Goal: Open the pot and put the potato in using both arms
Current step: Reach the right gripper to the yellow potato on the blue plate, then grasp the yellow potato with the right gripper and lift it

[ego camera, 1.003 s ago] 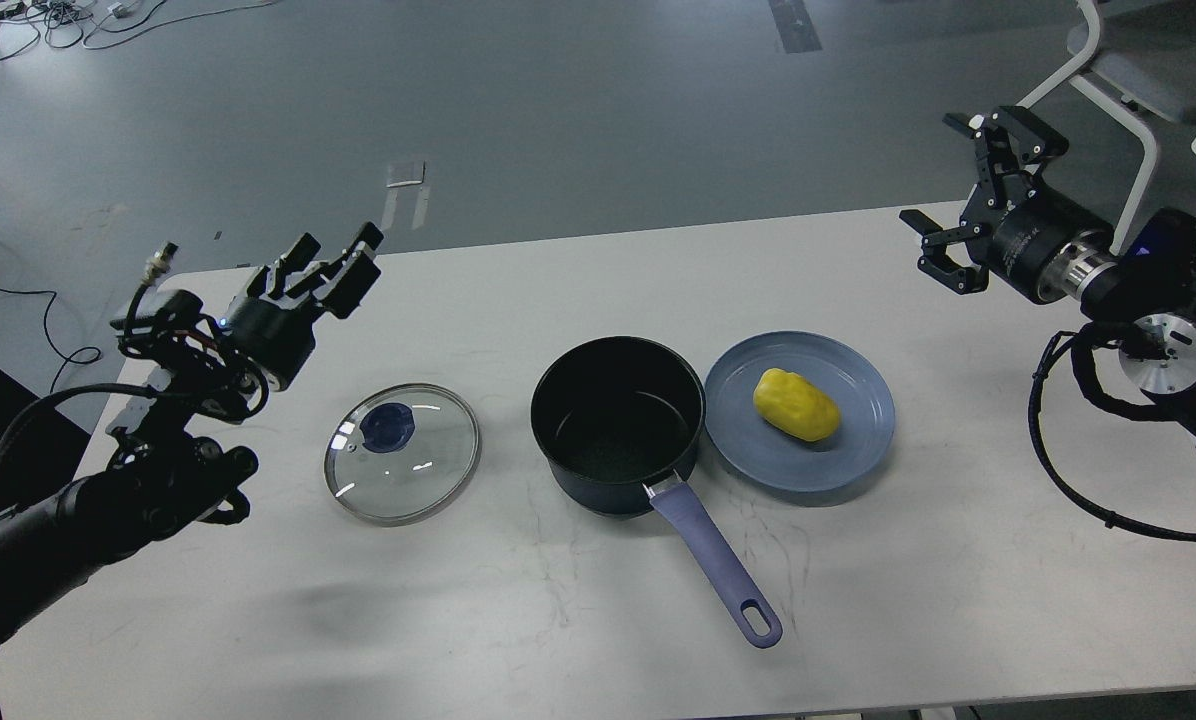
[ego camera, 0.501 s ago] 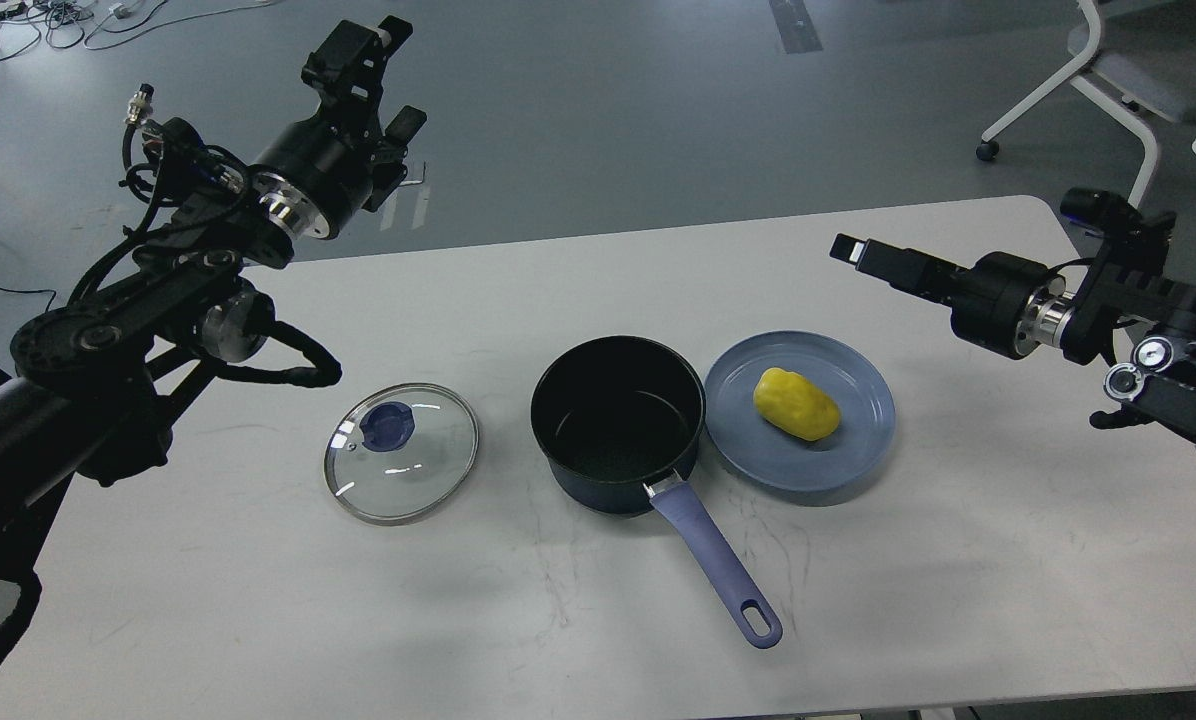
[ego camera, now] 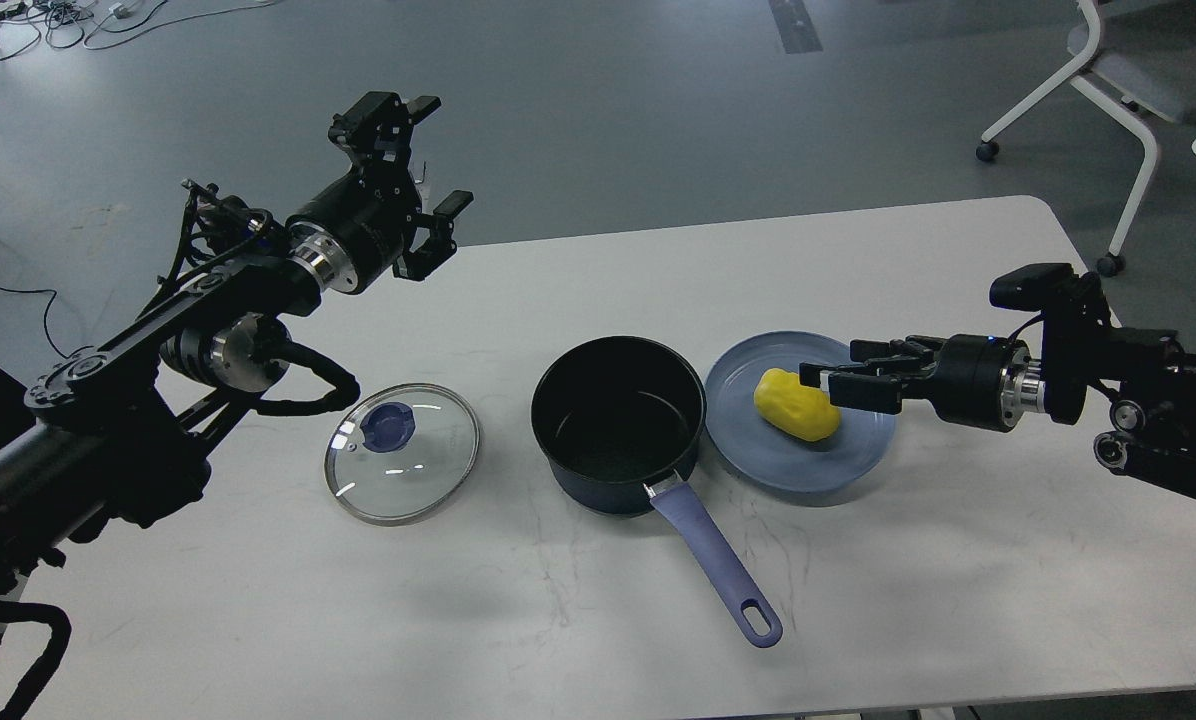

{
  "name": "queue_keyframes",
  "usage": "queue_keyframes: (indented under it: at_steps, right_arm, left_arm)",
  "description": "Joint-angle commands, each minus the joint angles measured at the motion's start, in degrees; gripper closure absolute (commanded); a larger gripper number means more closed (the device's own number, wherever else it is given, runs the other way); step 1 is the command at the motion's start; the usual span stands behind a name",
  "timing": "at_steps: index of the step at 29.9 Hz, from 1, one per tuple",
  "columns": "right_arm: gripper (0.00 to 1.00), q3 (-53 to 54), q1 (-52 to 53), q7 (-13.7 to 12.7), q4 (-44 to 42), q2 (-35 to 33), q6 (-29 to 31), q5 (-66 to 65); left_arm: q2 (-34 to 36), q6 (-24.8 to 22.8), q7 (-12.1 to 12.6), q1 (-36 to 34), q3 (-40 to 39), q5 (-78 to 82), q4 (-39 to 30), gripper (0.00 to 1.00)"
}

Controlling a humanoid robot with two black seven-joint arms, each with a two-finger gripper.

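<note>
Potato (ego camera: 796, 404): on blue plate (ego camera: 863, 450), just right of pot (ego camera: 618, 425), not yet in.
Lid (ego camera: 402, 452): off, left of pot.
Right gripper (ego camera: 838, 382): newly dropped to potato's right end; fingers seemingly parted, contact unclear.
Left gripper (ego camera: 430, 165): open, empty, raised far left of pot.
Table (ego camera: 958, 600): carries all.

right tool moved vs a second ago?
Yes. The right tool has swung down and leftward from beyond the table's far right corner; it now sits over the blue plate, open, beside the potato. The plate and potato did not shift.
</note>
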Motion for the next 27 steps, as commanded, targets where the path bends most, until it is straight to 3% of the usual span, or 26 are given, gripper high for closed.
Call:
queue_keyframes:
  at_steps: [1, 14, 20, 22, 27]
  right_arm:
    - [0.10, -1.92, 0.91, 0.12, -2.34, 2.46, -0.06, -0.71]
    - [0.12, -7.73, 3.19, 0.12, -8.58, 8.62, -0.59, -0.80]
    - [0.47, -9.05, 3.37, 0.12, -11.48, 10.55, -0.59, -4.92]
    - [0.67, -9.31, 3.89, 0.12, -12.27, 10.99, -0.59, -5.28]
    - [0.69, -8.96, 6.43, 0.12, -12.28, 11.08, -0.68, -5.19]
  left_arm:
    - [-0.17, 0.04, -0.44, 0.62, -0.05, 0.40, 0.01, 0.02]
    - [0.45, 0.21, -1.94, 1.86, 0.03, 0.93, 0.01, 0.02]
    - [0.27, 0.47, -3.08, 3.09, 0.03, 3.48, 0.01, 0.02]
    - [0.36, 0.47, -3.69, 3.35, -0.05, 4.36, 0.01, 0.02]
    - [0.45, 0.48, -3.96, 3.35, -0.05, 4.45, 0.01, 0.02]
